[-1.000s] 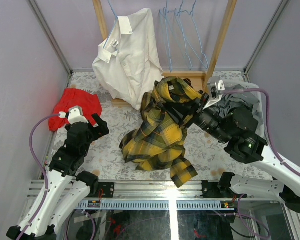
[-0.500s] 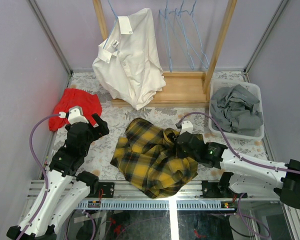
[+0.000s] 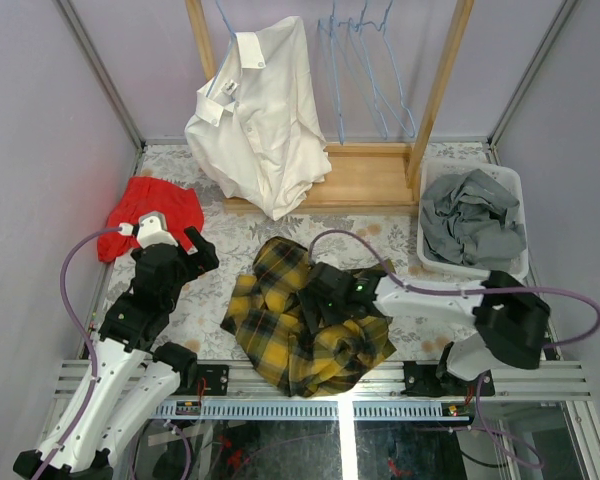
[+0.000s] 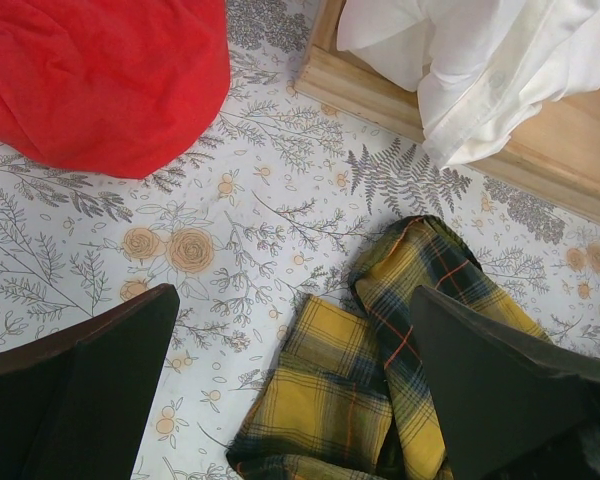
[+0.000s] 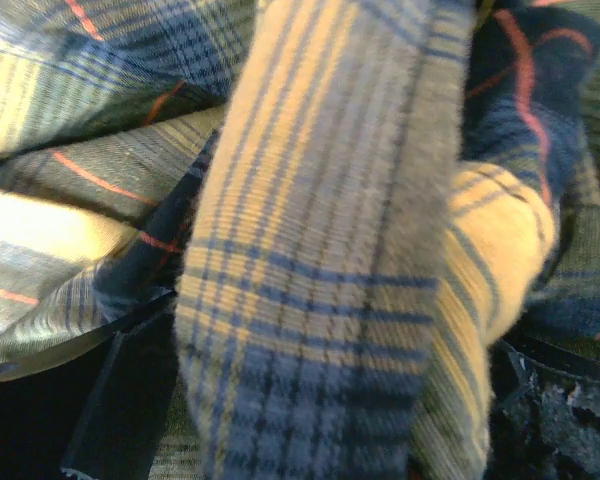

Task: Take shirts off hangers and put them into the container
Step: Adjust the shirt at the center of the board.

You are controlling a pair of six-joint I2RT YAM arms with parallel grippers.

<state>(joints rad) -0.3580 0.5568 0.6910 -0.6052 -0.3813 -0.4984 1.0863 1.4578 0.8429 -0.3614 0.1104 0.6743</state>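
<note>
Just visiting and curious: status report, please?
Left jaws open, over table. Right jaws open, down in plaid shirt. Grey shirt in basket; white shirt on rack. Nothing blocks basket.

left arm (image 3: 130, 320) bent up from its base, left gripper (image 4: 292, 300) angled down, jaws spread wide; right arm (image 3: 430, 295) stretched low toward the left, right gripper (image 3: 325, 297) jaws parted wide

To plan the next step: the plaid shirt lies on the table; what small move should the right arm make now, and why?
Probably close the right tool on the plaid shirt: a fold sits between its spread fingers, and the shirt is outside the container.
</note>
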